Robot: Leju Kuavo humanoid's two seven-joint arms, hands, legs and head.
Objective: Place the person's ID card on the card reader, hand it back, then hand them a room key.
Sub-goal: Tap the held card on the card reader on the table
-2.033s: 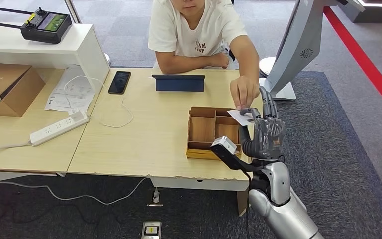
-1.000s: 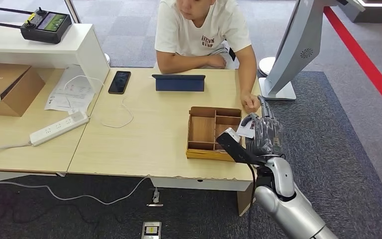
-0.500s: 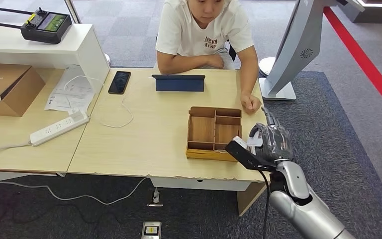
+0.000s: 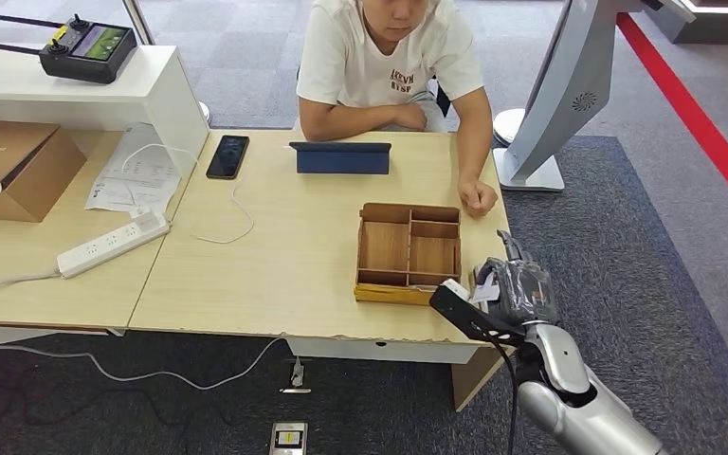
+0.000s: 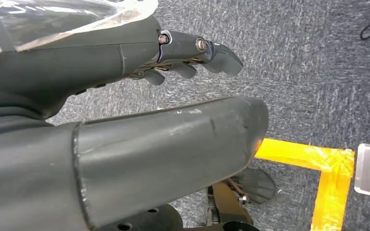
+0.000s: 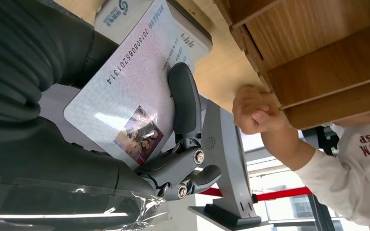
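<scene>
Item: ID card [image 6: 135, 91], pinched flat in my right hand [image 4: 517, 289], one of the fingers [image 6: 185, 103] pressed across its face, printed number along the long axis.

Position: at the desk's [image 4: 275, 256] near right corner, just beside the wooden organiser tray [image 4: 408, 251].

Key relation: the white card reader [image 6: 183, 38] lies directly behind the card, long axes roughly crosswise, so I judge a short lowering remains.

Left hand [image 5: 125, 62]: hanging over carpet, fingers loosely extended, holding nothing.
</scene>
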